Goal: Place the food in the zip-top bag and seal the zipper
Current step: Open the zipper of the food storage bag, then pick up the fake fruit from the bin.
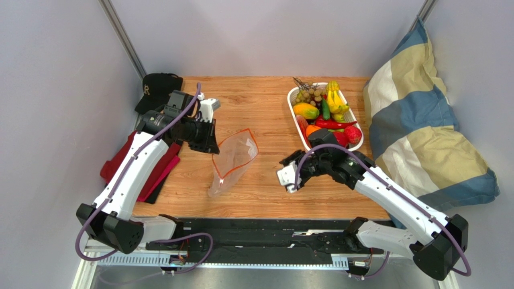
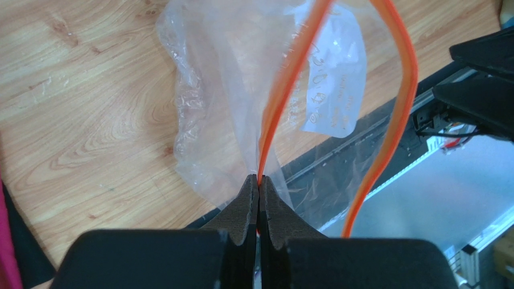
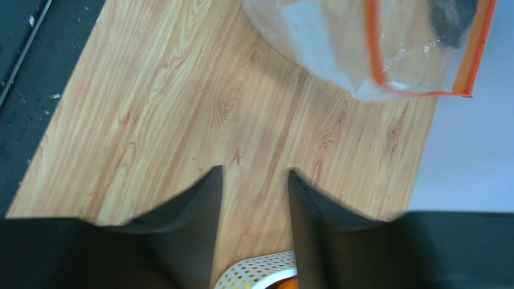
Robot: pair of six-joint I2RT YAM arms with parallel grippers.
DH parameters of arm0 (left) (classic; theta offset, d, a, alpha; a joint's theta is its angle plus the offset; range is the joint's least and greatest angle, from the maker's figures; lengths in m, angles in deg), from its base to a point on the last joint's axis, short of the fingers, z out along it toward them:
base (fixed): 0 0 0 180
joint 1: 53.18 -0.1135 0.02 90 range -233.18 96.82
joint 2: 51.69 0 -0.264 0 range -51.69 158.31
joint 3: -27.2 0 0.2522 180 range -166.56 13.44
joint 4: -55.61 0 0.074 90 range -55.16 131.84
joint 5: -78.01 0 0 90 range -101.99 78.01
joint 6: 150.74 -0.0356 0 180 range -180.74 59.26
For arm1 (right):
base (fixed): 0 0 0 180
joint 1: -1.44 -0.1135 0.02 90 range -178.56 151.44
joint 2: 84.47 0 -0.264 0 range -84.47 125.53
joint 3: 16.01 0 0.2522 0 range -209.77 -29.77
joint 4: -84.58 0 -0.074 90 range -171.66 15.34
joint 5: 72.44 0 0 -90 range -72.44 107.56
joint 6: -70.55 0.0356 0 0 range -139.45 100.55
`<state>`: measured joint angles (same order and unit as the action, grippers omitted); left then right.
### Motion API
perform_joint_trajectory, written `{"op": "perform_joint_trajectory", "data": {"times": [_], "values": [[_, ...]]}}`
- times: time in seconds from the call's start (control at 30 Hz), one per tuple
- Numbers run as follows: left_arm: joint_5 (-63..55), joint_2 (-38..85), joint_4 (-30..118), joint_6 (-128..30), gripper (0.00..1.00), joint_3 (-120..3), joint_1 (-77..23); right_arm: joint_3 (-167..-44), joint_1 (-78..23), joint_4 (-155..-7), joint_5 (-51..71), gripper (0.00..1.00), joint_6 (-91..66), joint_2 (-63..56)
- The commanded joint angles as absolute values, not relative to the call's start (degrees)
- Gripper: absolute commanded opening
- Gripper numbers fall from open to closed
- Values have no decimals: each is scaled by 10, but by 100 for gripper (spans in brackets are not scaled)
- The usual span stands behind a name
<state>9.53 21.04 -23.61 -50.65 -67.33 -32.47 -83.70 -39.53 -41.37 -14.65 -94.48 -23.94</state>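
Zip-top bag (image 1: 232, 159) at centre frame, mouth open, one side of its orange zipper (image 2: 274, 114) pinched in the closed left gripper (image 2: 259, 183); the right gripper (image 3: 254, 173) hovers beside it, half-open and empty. With the food (image 1: 329, 113) in the basket (image 1: 292, 99), upper right, the left should hold the mouth wide during each drop
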Motion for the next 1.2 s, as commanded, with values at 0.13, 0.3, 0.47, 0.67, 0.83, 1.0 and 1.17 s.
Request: {"op": "perform_joint_trajectory", "data": {"times": [0.13, 0.3, 0.47, 0.67, 0.83, 1.0, 1.17], "values": [[107, 264, -184, -410, 0, -690, -330, -921, -391, -456, -129, 91, -722, -242], [96, 266, -133, -357, 0, -682, -330, -980, -339, -490, -82, 93, -523, -220], [125, 258, -82, -330, 0, -651, -330, -1067, -220, -412, -44, 91, -404, -139], [121, 249, -63, -331, 0, -640, -330, -1127, -96, -332, -38, 91, -391, -72], [111, 232, -51, -330, 0, -627, -330, -1139, -22, -324, -28, 92, -383, -44], [110, 224, -43, -330, 0, -619, -329, -1124, -7, -287, 1, 91, -419, -16], [119, 227, -42, -332, 0, -621, -330, -1082, -7, -297, 43, 91, -432, -13]]}}
